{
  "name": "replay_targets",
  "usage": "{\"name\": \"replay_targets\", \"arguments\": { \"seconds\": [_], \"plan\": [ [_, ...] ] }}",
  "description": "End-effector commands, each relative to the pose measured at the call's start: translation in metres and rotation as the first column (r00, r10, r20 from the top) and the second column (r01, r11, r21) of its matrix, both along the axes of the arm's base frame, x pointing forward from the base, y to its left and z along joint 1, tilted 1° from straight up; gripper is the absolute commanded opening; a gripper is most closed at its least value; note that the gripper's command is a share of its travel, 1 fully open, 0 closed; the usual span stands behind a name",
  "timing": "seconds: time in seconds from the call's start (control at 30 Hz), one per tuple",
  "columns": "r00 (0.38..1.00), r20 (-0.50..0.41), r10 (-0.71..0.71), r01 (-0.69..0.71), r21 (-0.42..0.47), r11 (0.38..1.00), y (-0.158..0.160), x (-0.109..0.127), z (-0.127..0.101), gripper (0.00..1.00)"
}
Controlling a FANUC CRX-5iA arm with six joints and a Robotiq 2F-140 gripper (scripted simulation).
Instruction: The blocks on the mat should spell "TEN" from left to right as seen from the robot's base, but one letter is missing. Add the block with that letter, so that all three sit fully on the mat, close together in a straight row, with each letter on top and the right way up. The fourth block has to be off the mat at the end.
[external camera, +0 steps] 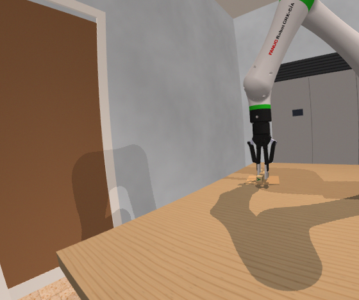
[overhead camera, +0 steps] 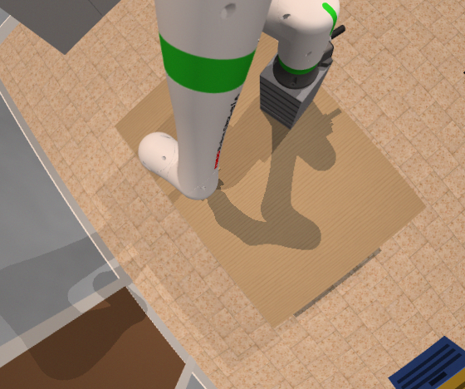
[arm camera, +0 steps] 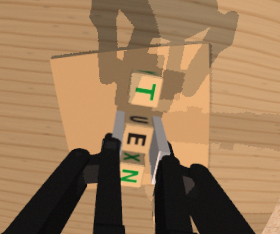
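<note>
My gripper is shut on the E block, low over the mat. The black E faces up; whether the block touches the mat cannot be told. The T block, green letter up, lies on the mat above the E in the wrist view, with a small gap. The N block, green letter up, is close below the E, partly behind a finger. One block with a green side letter shows at the fingertips in the exterior view. The top view hides mat and fingers behind the arm. The fourth block is not clearly visible.
The wooden table carries the mat near its far left edge in the exterior view. The robot's dark grey ribbed base stands on the table. A grey wall rises beyond the left edge.
</note>
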State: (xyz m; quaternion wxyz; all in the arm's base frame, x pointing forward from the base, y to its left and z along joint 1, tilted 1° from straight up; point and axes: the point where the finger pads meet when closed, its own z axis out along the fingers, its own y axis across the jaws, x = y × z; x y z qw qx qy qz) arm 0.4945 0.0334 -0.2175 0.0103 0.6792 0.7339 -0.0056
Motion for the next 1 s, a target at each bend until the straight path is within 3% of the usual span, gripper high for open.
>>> {"name": "replay_targets", "arguments": {
  "seconds": [0.0,0.97],
  "plan": [
    [1.0,0.0,0.0,0.0,0.0,1.0,0.0,0.0002,0.0,0.13],
    [1.0,0.0,0.0,0.0,0.0,1.0,-0.0001,0.0002,-0.0038,0.13]
  ]
}}
